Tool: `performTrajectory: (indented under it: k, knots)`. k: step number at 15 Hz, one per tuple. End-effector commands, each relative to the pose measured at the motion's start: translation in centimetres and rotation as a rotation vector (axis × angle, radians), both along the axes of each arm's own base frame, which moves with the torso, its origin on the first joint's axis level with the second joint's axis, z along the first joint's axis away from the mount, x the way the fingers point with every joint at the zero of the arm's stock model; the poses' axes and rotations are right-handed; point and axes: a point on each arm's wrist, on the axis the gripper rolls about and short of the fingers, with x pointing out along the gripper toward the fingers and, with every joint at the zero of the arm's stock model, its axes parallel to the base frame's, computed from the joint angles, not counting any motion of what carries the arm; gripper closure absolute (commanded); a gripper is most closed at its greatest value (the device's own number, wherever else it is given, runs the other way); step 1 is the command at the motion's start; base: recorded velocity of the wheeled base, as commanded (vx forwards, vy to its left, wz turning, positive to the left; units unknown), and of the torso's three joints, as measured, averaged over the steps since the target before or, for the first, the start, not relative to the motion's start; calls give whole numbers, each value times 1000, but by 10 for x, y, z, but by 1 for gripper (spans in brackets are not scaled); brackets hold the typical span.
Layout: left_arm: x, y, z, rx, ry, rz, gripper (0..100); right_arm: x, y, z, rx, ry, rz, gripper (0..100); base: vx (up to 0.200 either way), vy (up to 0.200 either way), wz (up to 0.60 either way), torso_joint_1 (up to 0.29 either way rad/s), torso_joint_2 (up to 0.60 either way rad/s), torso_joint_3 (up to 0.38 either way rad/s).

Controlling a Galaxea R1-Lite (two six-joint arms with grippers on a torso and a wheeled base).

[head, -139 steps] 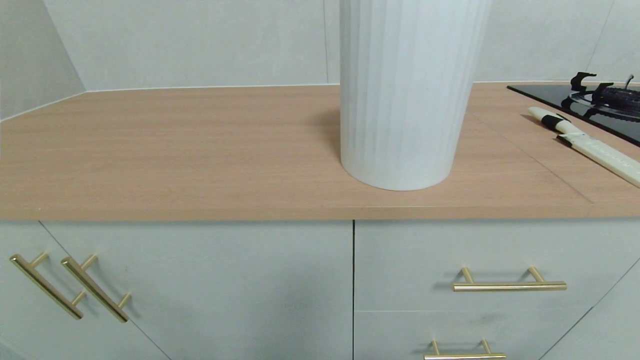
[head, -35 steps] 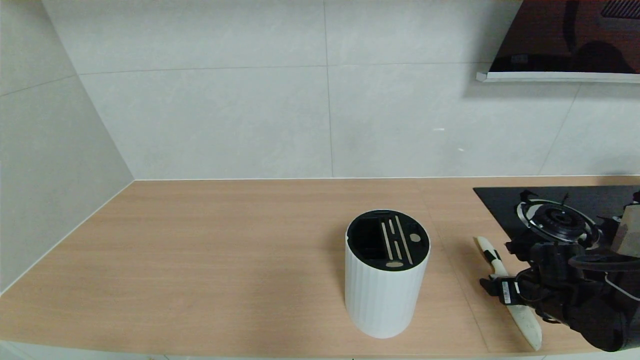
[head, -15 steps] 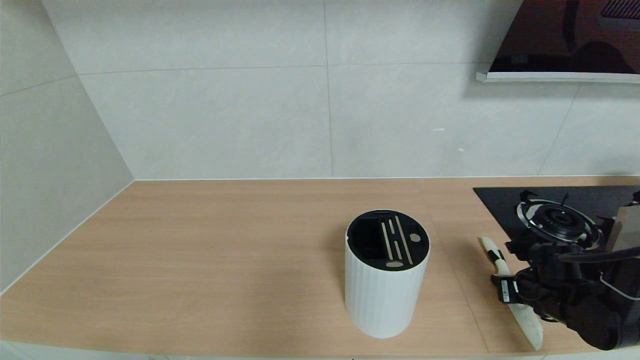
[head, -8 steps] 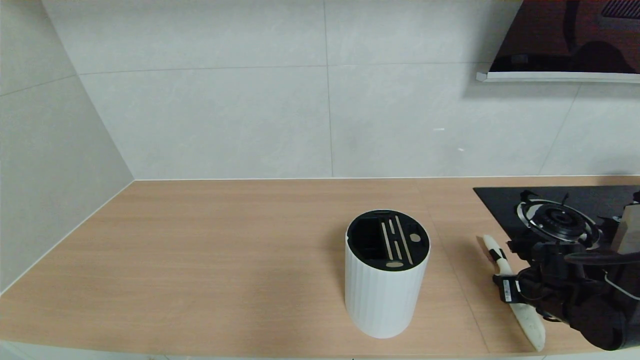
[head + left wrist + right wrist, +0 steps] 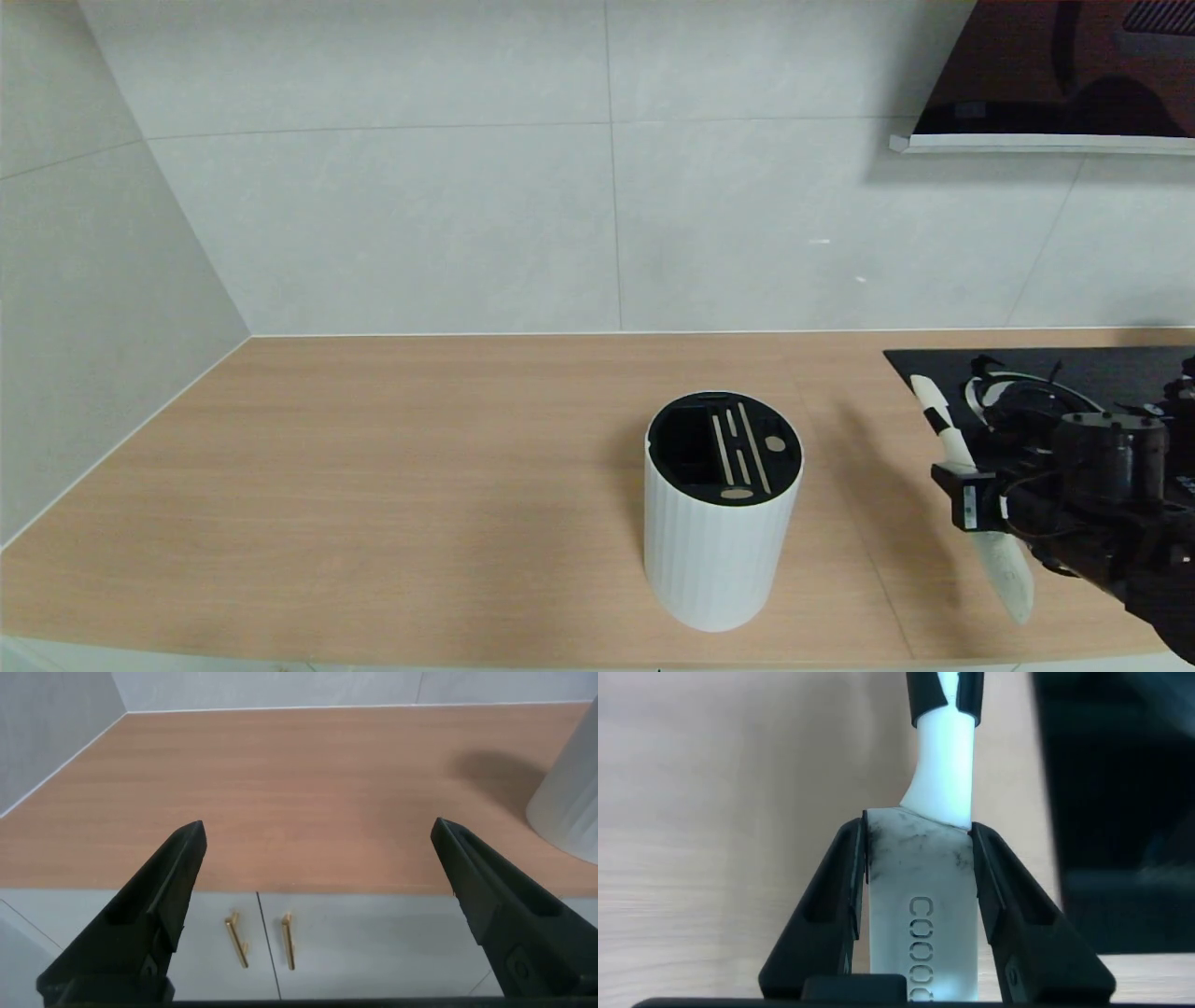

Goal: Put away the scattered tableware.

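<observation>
Grey tiled wall (image 5: pixel 420 215), wooden countertop (image 5: pixel 420 467)

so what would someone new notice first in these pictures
The white ribbed holder, upright on the wooden counter with a black slotted top, draws the eye first. Next is the cream knife, clamped by its blade in the right gripper at the counter's right end, beside the black stove.

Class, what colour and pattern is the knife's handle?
The knife handle is cream with black bands; the head view shows it best.
</observation>
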Motion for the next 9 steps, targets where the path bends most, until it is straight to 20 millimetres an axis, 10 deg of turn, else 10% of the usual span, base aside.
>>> performTrajectory:
  k: [1,9]
  knots:
    - [-1,0,2,1,-7,-2,0,-19,6,35,16,-123,32,100,0,0,0,0,0,0]
    - [8,-8,81,2,123,-370,0,-7,37,90,49,-288,140,100,0,0,0,0,0,0]
